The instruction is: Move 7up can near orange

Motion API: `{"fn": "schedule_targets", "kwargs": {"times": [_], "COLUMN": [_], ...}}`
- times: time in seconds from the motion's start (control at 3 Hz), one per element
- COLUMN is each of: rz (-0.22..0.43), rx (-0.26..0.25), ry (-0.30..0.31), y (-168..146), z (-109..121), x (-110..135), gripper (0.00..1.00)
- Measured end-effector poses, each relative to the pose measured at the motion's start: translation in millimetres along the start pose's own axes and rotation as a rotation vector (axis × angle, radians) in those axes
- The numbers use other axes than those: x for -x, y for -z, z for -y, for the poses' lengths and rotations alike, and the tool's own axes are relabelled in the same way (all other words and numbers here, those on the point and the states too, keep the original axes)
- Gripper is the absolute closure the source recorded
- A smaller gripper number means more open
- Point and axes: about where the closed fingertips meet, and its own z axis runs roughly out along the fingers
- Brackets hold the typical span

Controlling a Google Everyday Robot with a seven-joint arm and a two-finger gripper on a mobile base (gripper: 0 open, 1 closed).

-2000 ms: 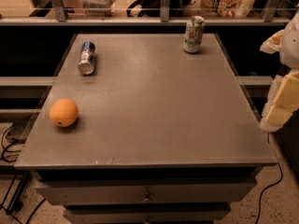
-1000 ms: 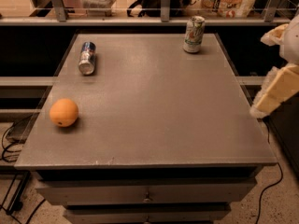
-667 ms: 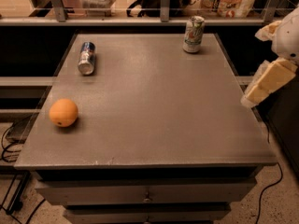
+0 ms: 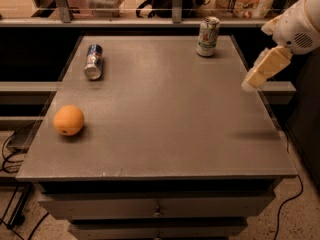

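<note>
The 7up can (image 4: pixel 207 36) stands upright at the far right of the grey table (image 4: pixel 160 134), whitish with green markings and a silver top. The orange (image 4: pixel 68 120) sits near the table's left edge, towards the front. My gripper (image 4: pixel 250 84) hangs over the table's right edge, pointing down and left, well in front of and to the right of the 7up can. It holds nothing that I can see.
A blue-and-silver can (image 4: pixel 93 61) lies on its side at the far left of the table. A glass rail with metal posts (image 4: pixel 176 4) runs behind the table, with bags and boxes beyond. Drawers (image 4: pixel 157 209) sit below the front edge. Cables lie on the floor at left.
My gripper has moved back and to the left, from beside the table's right edge to over it. The cans and the orange have not moved.
</note>
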Motion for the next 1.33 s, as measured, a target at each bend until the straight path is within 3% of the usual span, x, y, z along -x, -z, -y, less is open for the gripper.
{"fn": "schedule_targets", "kwargs": {"times": [0.33,0.67,1.33], "rz": [0.005,0.028,0.164], "rx": [-0.005,-0.032,-0.204], "ry": [0.002,-0.063,-0.259], "y": [0,-7,-35], "z": [3,9,69], "x": [1,-1,3], "gripper": [0.0,0.0,0.0]}}
